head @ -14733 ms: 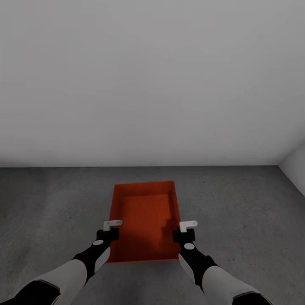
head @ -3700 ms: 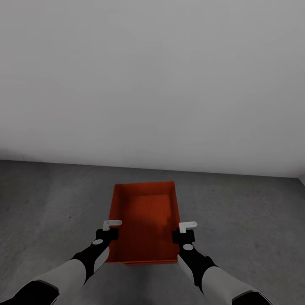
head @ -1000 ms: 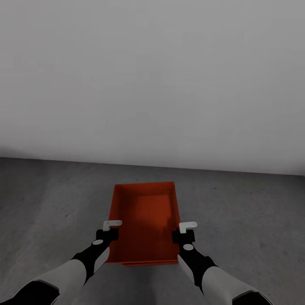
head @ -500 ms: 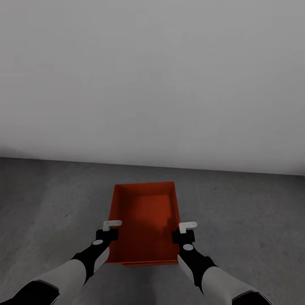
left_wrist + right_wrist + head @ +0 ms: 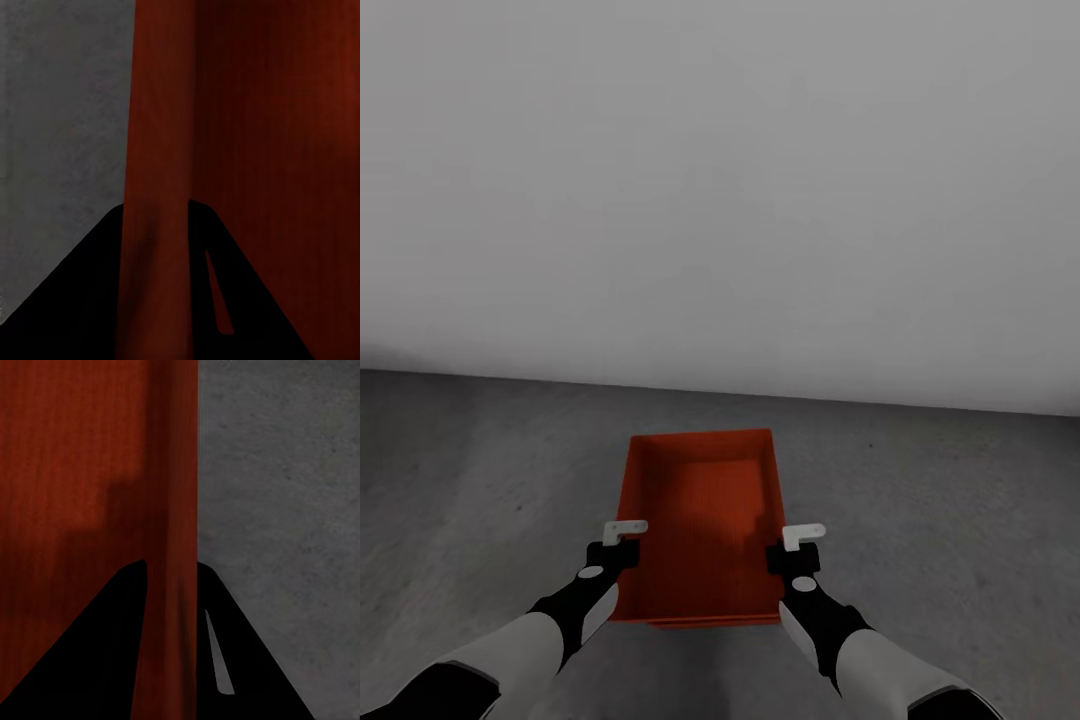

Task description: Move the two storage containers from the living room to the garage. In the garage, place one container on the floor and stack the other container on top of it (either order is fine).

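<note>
Both jaws clamp bin (image 5: 700, 520) side walls: left gripper (image 5: 622, 537), right gripper (image 5: 798, 546). Stacking step; next lower squarely, release.

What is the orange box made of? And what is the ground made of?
The storage container looks like thin plastic, matte orange-red with a finely ribbed bottom. It is a simulator's render, so that is a guess. The floor looks like rough concrete: dark grey, mottled and dull.

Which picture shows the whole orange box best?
The head view: there the whole storage container shows, open top and all four walls, held between the left claw and the right claw above the floor. Each wrist view shows just one thin side wall, pinched between dark fingers, plus some inside.
</note>
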Motion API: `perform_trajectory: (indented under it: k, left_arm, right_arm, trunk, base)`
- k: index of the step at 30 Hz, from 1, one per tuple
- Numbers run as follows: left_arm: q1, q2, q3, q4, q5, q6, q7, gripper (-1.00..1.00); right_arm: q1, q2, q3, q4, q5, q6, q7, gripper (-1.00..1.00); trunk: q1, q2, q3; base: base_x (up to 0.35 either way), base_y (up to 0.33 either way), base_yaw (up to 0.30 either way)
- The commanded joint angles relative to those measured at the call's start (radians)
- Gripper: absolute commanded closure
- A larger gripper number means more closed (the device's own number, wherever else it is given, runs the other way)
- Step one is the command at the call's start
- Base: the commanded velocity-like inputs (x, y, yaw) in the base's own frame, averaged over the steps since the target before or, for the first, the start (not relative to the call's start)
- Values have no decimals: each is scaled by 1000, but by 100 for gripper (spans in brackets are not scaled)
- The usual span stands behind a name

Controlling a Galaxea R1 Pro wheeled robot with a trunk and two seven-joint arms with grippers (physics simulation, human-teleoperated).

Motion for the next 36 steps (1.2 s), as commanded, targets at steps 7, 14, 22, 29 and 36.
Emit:
perform_trajectory:
  k: [7, 14, 22, 29, 36]
  left_arm:
    - [-1, 1, 4, -2, -6, -5, 6, 100]
    - [-1, 1, 4, -1, -6, -5, 6, 100]
    - [-1, 1, 4, -1, -5, -5, 6, 100]
    - [-1, 2, 4, -2, -6, -5, 5, 100]
    - [-1, 1, 4, -2, -5, -5, 4, 100]
  right_arm:
    - [-1, -14, -7, 22, -20, -4, -5, 100]
    - [-1, -15, -7, 22, -20, -3, -6, 100]
    - [-1, -15, -7, 22, -20, -4, -7, 100]
    - [-1, -15, -7, 22, -19, -4, -7, 100]
    - [-1, -15, -7, 22, -19, -4, -7, 100]
  trunk:
    - [0, 0, -1]
    - [0, 0, -1]
    - [0, 0, -1]
    - [0, 0, -1]
    - [0, 0, -1]
  base:
    - [0, 0, 38]
    - [0, 0, 3]
    - [0, -15, 0]
    - [0, -2, 0]
    - [0, -93, 0]
